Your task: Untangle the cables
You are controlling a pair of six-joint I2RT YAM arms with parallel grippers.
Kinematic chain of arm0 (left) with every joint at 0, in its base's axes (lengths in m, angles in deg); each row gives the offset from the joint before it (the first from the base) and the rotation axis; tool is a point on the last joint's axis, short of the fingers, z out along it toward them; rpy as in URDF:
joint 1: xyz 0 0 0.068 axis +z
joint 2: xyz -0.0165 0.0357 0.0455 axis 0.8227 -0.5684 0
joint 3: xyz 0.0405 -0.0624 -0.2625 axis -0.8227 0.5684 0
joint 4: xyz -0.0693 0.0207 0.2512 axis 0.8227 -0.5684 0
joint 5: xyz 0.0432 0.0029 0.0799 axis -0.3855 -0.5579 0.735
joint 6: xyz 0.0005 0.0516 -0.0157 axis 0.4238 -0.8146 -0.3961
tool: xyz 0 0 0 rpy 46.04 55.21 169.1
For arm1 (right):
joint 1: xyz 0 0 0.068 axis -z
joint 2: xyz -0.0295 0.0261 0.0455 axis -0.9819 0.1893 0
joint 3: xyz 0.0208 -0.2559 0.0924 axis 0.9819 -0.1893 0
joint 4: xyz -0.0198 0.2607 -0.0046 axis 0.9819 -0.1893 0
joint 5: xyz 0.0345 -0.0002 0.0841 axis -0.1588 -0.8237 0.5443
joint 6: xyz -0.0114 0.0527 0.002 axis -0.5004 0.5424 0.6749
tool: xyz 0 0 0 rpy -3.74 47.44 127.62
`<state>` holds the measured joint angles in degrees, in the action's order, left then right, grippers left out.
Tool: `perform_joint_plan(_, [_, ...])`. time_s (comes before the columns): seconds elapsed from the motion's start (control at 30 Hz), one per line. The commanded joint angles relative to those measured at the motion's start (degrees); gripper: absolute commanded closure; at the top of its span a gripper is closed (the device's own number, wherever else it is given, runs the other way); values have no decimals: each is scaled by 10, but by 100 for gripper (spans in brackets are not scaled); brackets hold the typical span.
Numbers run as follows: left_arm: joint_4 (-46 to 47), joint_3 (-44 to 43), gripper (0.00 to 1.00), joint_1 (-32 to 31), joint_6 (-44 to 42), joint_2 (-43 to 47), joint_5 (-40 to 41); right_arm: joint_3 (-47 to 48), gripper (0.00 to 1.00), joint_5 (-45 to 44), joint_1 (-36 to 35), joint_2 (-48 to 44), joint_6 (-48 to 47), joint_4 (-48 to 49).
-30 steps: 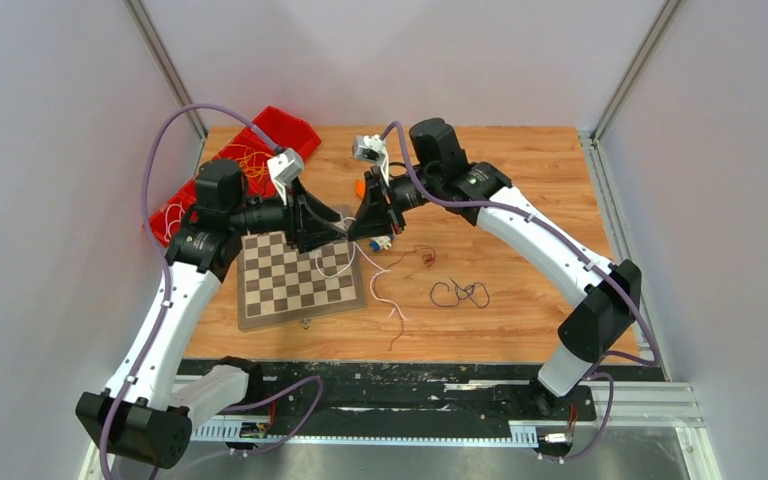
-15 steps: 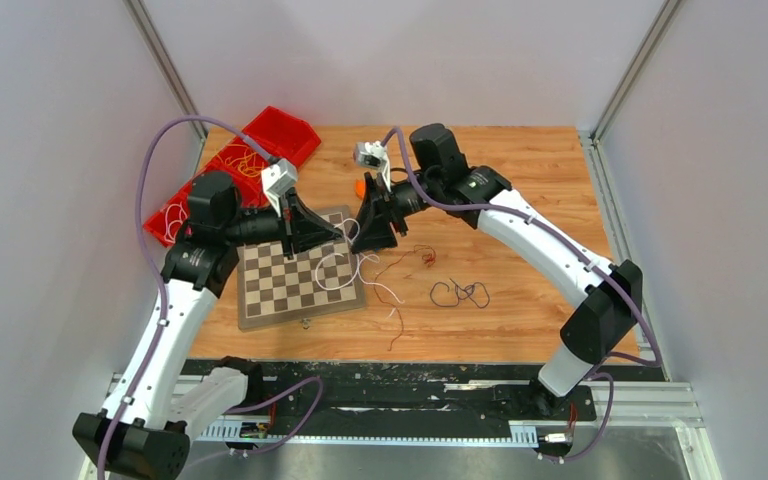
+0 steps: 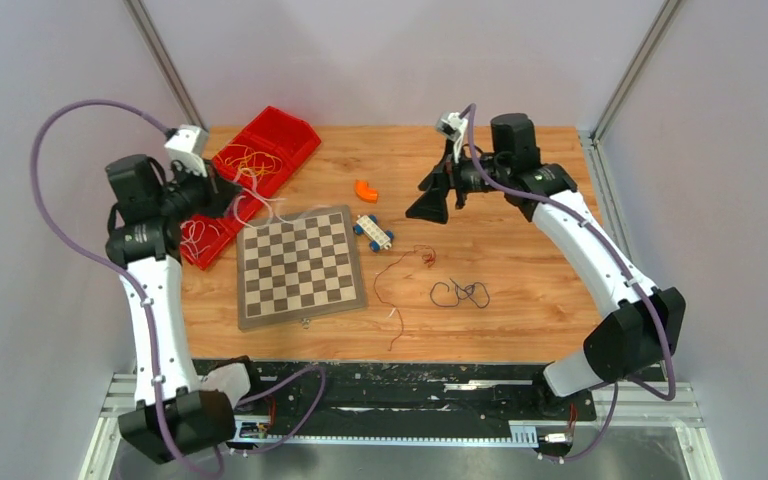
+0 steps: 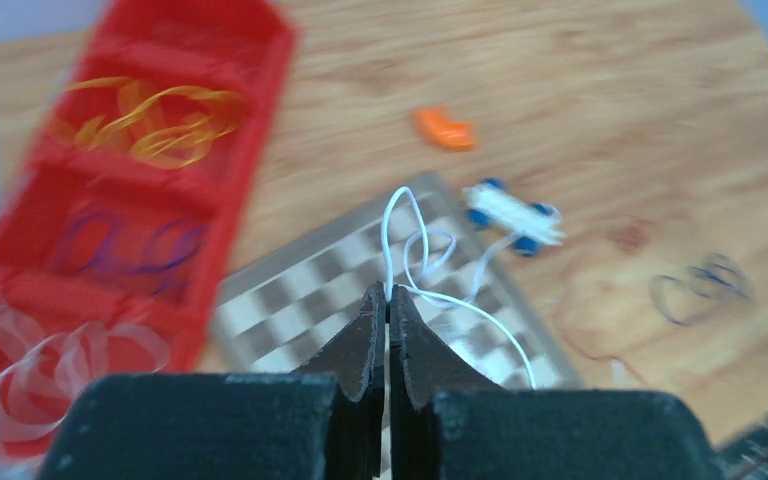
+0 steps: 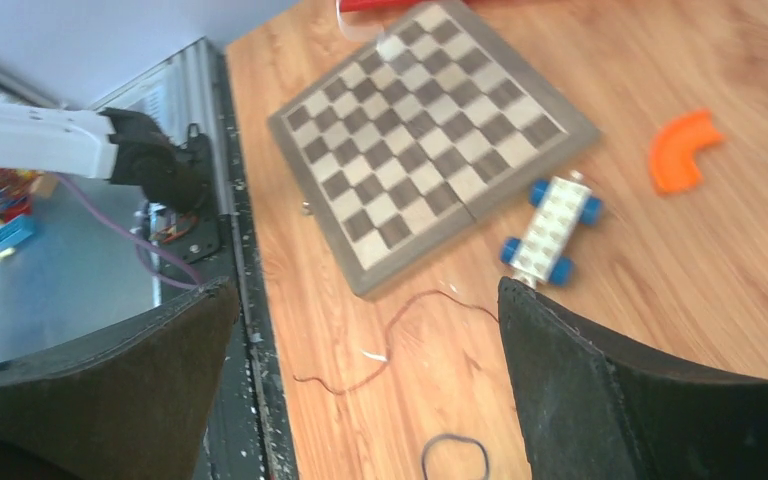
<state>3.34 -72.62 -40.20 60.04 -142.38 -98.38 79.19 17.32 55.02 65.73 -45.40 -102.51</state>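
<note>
My left gripper [image 4: 388, 290] is shut on a thin white cable [image 4: 405, 240], which loops and hangs from its tips above the chessboard's corner. From the top, that gripper [image 3: 235, 192] sits beside the red tray [image 3: 280, 135]. My right gripper [image 3: 428, 208] hovers wide open and empty over the table's back middle. Below it a dark red cable [image 5: 400, 340] snakes across the wood, with a black cable [image 5: 455, 455] loop nearer. The dark red cable [image 3: 400, 275] and a black-and-purple bunch [image 3: 460, 293] lie right of the board. Tray compartments hold yellow [image 4: 150, 110], purple [image 4: 120, 245] and white [image 4: 50, 355] cables.
A chessboard [image 3: 300, 265] lies left of centre. A white toy car with blue wheels [image 3: 373, 232] and an orange curved piece [image 3: 365, 189] sit by its back right corner. Grey walls close in the table on three sides; a black rail runs along the near edge.
My left arm has swung back left toward the red tray, shut on the white cable and lifting it off the board. My right gripper has opened and pulled away to the right.
</note>
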Motion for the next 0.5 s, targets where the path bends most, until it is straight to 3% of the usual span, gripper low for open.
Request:
perform_joint_plan(0.0, [-96, -61, 100, 107, -98, -59, 97, -20, 0, -20, 40, -46, -1, 2])
perform_joint_plan(0.13, [-84, -83, 100, 181, -130, -120, 170, -63, 0, -26, 54, -72, -8, 2])
perform_joint_plan(0.3, [-16, -73, 100, 208, -145, -193, 276, -107, 0, -27, 61, -96, -18, -1])
perform_joint_plan(0.47, [41, -80, 100, 214, -128, -268, 325, -125, 0, -9, 64, -99, 2, -12])
